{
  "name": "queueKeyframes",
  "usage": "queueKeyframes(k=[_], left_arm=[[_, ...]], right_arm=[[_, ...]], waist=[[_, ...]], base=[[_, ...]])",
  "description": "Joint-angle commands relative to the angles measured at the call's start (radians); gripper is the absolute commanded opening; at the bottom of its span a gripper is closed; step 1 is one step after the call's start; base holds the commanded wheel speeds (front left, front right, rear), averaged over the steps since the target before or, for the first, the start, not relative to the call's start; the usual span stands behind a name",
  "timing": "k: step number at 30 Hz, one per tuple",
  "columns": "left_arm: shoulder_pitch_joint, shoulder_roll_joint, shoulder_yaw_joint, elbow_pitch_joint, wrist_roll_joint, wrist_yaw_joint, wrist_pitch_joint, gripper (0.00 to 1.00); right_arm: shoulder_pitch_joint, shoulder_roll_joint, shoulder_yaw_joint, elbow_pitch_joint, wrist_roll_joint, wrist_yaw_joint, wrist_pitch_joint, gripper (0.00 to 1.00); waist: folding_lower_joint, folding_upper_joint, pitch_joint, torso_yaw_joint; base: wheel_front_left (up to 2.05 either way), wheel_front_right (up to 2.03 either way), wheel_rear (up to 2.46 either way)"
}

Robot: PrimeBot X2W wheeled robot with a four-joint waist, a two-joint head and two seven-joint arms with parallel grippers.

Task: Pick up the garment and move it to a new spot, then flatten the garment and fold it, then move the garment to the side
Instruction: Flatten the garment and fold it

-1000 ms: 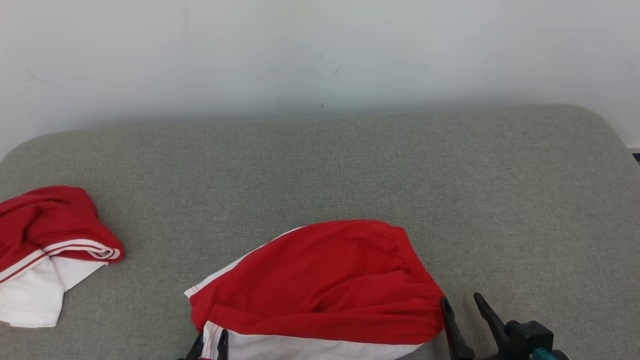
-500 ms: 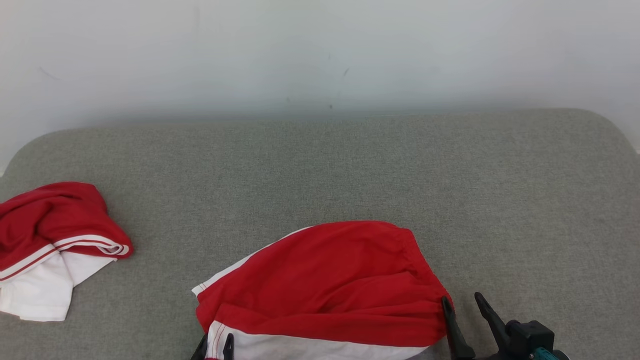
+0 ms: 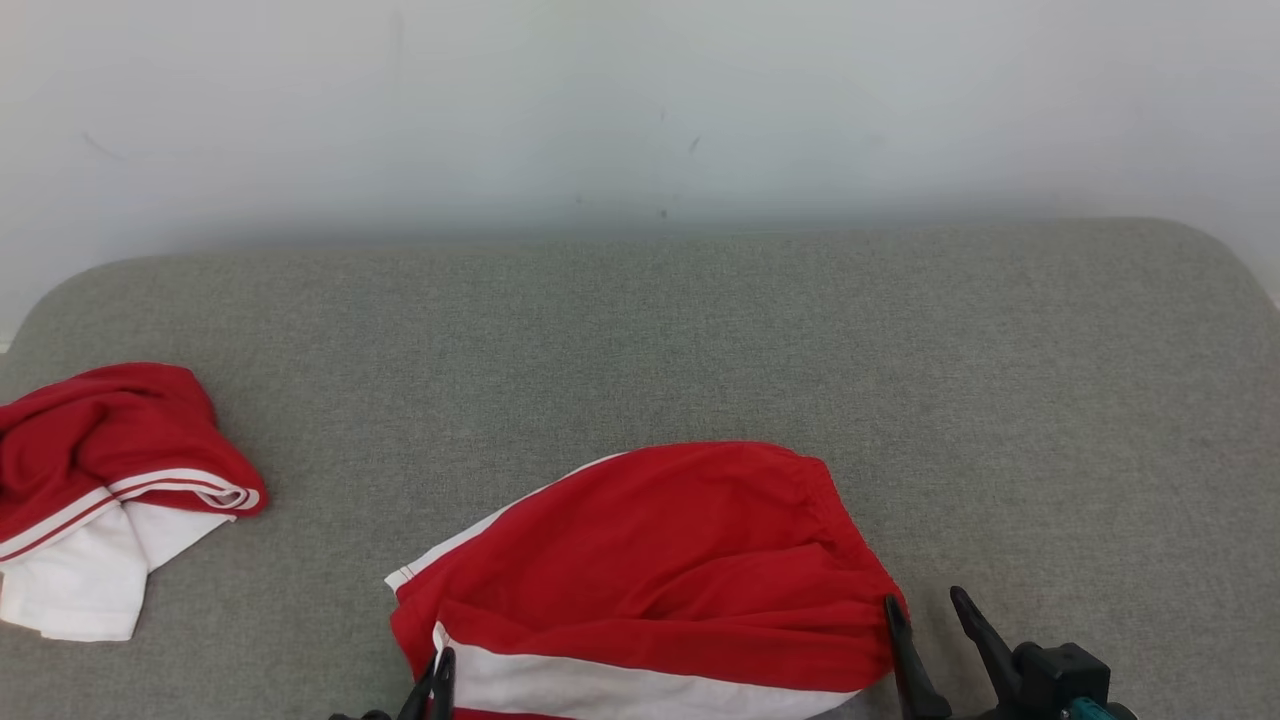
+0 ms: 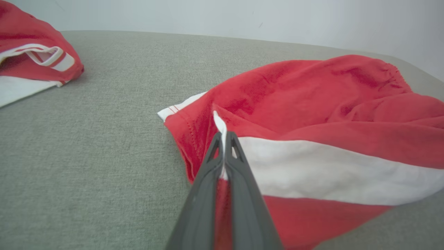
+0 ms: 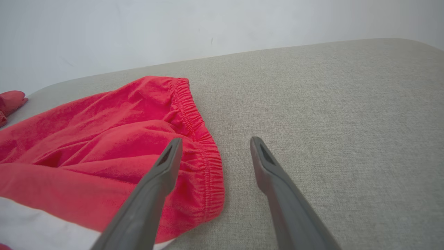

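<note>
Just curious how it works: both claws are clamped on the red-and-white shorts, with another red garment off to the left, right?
Only the left gripper is shut on the shorts. The right gripper stands open at their waistband, gripping nothing, as the right wrist view shows. The other garment is off to the left.

Garment on cushion, second garment left

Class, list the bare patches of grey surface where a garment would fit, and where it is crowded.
Free: the strip of grey surface between wall and shorts; the right side past the waistband; the gap between shorts and crumpled garment at left. Crowded: the near edge, where the left end effector pinches the hem and the right end effector stands open.
</note>
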Motion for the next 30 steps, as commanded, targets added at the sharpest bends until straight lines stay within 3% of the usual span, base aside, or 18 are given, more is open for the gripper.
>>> queueKeyframes(k=[1, 9, 15, 30], left_arm=[[0.012, 0.001, 0.004, -0.021, 0.007, 0.0, -0.003, 0.0], [0.019, 0.001, 0.039, -0.068, 0.023, 0.007, -0.003, 0.0], [0.011, 0.001, 0.058, -0.077, 0.019, 0.009, -0.003, 0.0], [-0.014, 0.001, 0.06, -0.087, 0.012, 0.017, -0.003, 0.0]], right_arm=[[0.017, -0.002, -0.003, -0.004, 0.008, 0.001, 0.0, 1.0], [0.07, -0.018, 0.017, -0.02, 0.026, 0.001, 0.0, 1.0], [0.093, -0.038, 0.116, -0.006, 0.095, 0.001, 0.0, 1.0], [-0.006, -0.061, 0.193, 0.102, 0.153, 0.001, 0.0, 1.0]], waist=[[0.0, 0.0, -0.001, 0.0], [0.0, 0.0, -0.003, -0.001], [0.0, 0.0, 0.003, -0.012], [0.0, 0.0, 0.032, 0.012]], base=[[0.0, 0.0, 0.0], [0.0, 0.0, 0.0], [0.0, 0.0, 0.0], [0.0, 0.0, 0.0]])
